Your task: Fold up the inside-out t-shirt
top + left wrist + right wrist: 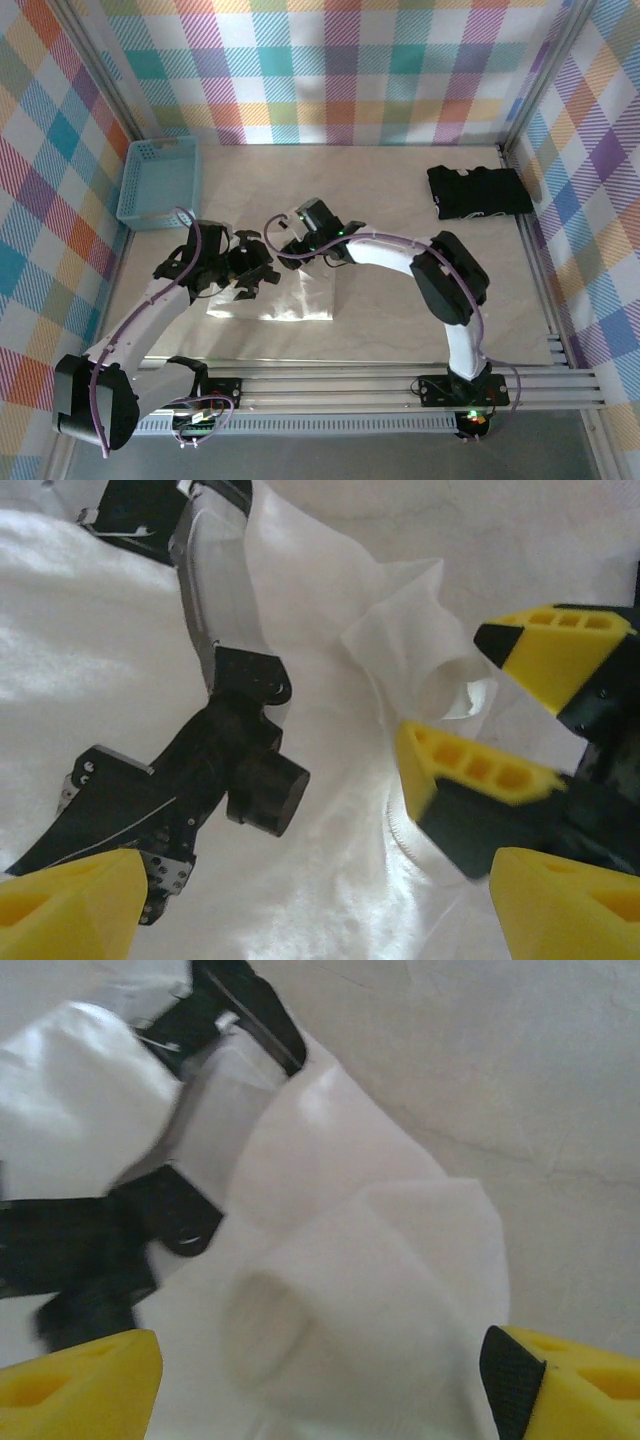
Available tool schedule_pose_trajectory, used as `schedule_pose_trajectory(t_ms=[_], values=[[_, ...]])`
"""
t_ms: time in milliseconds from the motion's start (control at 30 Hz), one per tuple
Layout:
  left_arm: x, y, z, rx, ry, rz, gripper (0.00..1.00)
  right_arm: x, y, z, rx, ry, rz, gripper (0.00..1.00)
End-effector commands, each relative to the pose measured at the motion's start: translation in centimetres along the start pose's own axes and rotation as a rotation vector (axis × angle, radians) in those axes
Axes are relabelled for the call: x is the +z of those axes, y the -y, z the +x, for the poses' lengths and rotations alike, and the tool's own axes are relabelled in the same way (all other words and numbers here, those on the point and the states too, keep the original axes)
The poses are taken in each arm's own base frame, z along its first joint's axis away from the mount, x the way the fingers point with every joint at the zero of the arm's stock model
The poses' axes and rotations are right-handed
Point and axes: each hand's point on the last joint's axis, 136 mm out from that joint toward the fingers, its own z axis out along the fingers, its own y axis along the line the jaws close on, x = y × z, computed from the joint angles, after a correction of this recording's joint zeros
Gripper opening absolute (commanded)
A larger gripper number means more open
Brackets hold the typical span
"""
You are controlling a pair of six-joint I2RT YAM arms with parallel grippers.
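We see the inside-out t-shirt (300, 302) lying as a flat white rectangle on the counter (400, 210), toward 6 o'clock, near the arm bases. The left fingers (70, 905) stand spread wide over its cloth, gripping nothing. The right fingers (575, 1390), at 2 o'clock from them, are also apart, with a raised roll of shirt fabric between them. A blue basket (160, 180) sits at 10 o'clock and a black folded garment (480, 190) at 2 o'clock.

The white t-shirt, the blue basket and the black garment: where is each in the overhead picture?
white t-shirt (300, 300), top view, its flat lower right part.
blue basket (160, 185), top view, its bare floor.
black garment (480, 192), top view, its middle.
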Motion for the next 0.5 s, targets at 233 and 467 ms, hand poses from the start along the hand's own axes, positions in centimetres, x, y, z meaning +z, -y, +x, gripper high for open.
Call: schedule_pose_trajectory(t_ms=[233, 467], values=[[0.5, -2.8, 1.8, -0.025, -0.055, -0.071, 0.87, -2.4, 6.4, 2.9, 0.324, -0.067, 0.149, 0.36], [0.8, -2.3, 2.7, 0.039, -0.100, -0.064, 0.87, -4.5, 10.0, 7.3, 0.603, -0.119, 0.129, 0.46]])
